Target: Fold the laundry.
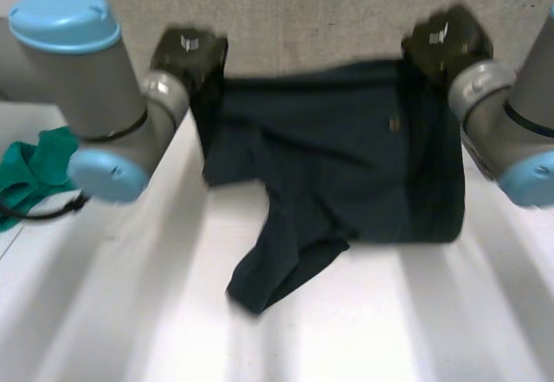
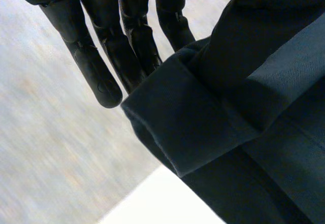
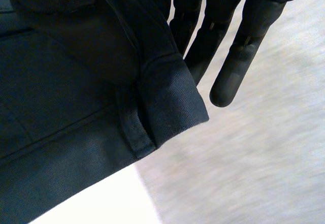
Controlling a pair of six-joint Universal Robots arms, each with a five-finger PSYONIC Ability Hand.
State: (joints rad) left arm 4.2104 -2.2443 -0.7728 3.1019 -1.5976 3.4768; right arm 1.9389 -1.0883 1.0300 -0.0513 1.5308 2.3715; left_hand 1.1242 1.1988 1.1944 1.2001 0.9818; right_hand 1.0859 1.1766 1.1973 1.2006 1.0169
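Note:
A dark navy garment (image 1: 346,165) is stretched between my two hands over the far side of the white table (image 1: 389,321). My left hand (image 1: 190,53) holds its far left corner and my right hand (image 1: 446,40) its far right corner. In the left wrist view a folded hem of the garment (image 2: 203,117) runs in under the straight fingers (image 2: 101,61) and is pinched there. In the right wrist view a band edge with a loop (image 3: 152,107) is pinched the same way under the fingers (image 3: 238,56). One loose leg (image 1: 277,269) trails onto the table towards me.
A green cloth (image 1: 35,170) lies at the table's left side behind my left arm. Grey floor (image 1: 303,9) lies beyond the table's far edge. The near half of the table is bare white.

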